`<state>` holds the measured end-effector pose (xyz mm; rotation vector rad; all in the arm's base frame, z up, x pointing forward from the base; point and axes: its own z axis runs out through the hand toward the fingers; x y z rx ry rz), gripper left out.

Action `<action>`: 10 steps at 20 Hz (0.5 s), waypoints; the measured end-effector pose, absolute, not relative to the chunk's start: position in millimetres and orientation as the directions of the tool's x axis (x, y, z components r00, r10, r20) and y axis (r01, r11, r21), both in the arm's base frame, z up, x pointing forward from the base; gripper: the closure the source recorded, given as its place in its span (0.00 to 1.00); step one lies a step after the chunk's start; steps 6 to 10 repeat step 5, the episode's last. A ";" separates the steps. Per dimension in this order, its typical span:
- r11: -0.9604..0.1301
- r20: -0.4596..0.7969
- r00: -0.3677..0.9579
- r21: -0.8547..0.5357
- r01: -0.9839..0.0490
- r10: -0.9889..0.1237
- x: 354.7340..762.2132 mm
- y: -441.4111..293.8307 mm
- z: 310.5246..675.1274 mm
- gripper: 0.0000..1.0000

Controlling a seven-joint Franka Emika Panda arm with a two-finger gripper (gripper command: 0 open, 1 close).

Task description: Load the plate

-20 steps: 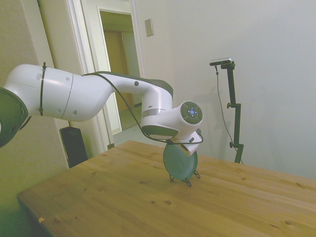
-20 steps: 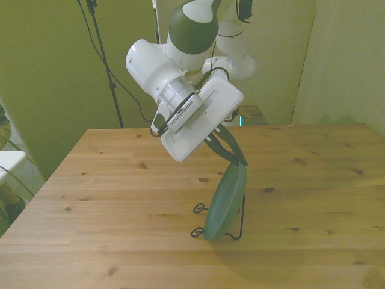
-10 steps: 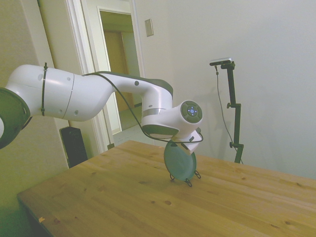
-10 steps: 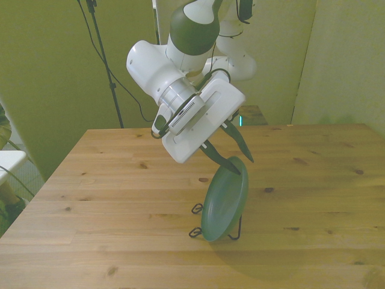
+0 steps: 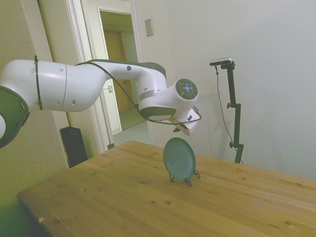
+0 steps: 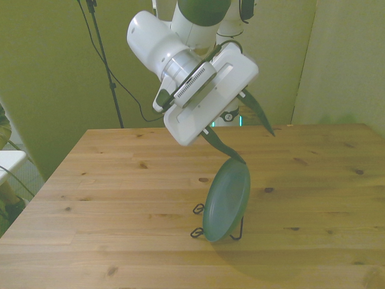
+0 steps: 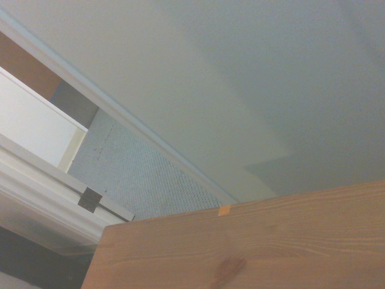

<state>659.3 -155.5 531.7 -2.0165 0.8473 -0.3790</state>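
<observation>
The teal-green plate (image 5: 179, 158) (image 6: 227, 201) stands on edge, leaning in a thin black wire stand (image 5: 188, 180) (image 6: 197, 209) near the middle of the wooden table (image 5: 123, 197) (image 6: 120, 180). My gripper (image 5: 189, 130) (image 6: 256, 146) hangs just above the plate's top rim, tilted, open, with nothing between its dark fingers (image 6: 224, 146). One fingertip sits close over the rim; I cannot tell if it touches. The wrist view shows no plate, only a table corner (image 7: 252, 253), wall and floor.
A doorway (image 5: 118, 89) and a dark speaker-like box (image 5: 74, 145) lie beyond the table's far side in the side view. Bare wood surrounds the stand on all sides.
The gripper opened, let go of the plate's top rim and rose upward. The plate stays leaning in the wire stand.
</observation>
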 end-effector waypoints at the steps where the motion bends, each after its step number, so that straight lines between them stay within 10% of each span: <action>1: -0.397 -0.040 0.722 -0.813 -0.425 -0.691 660.1 -153.4 538.7 0.00; 10: -0.500 0.017 0.730 -0.739 -0.452 -0.684 663.2 -145.3 557.1 0.00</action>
